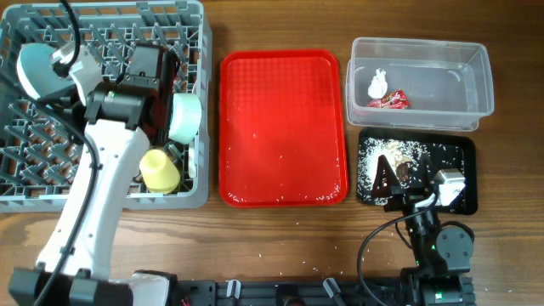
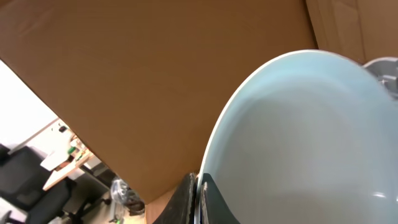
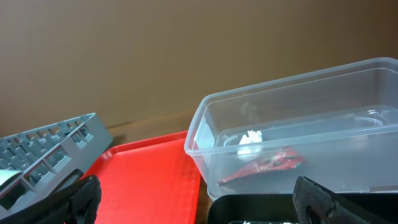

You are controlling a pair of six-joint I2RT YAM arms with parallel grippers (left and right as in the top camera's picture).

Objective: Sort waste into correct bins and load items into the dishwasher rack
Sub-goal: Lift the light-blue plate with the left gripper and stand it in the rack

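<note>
My left gripper (image 1: 170, 110) is shut on the rim of the pale green bowl (image 1: 185, 117) and holds it on edge over the left side of the grey dishwasher rack (image 1: 195, 51). In the left wrist view the jaws (image 2: 198, 199) pinch the bowl's rim (image 2: 298, 143). Another pale green bowl (image 1: 38, 70) and the yellow cup (image 1: 159, 170) sit in the rack. My right gripper (image 1: 406, 183) is open and empty above the black tray (image 1: 463, 153), which holds rice scraps (image 1: 399, 153). The clear tub (image 1: 476, 76) holds the white napkin (image 1: 377, 82) and the red wrapper (image 1: 388, 101). I cannot make out the plate, fork or spoon.
The red tray (image 1: 283, 119) lies between the rack and the bins, with a few rice grains along its front edge. In the right wrist view the tub (image 3: 205, 124), the wrapper (image 3: 264, 167), the red tray (image 3: 149, 180) and a rack corner (image 3: 50, 149) show ahead.
</note>
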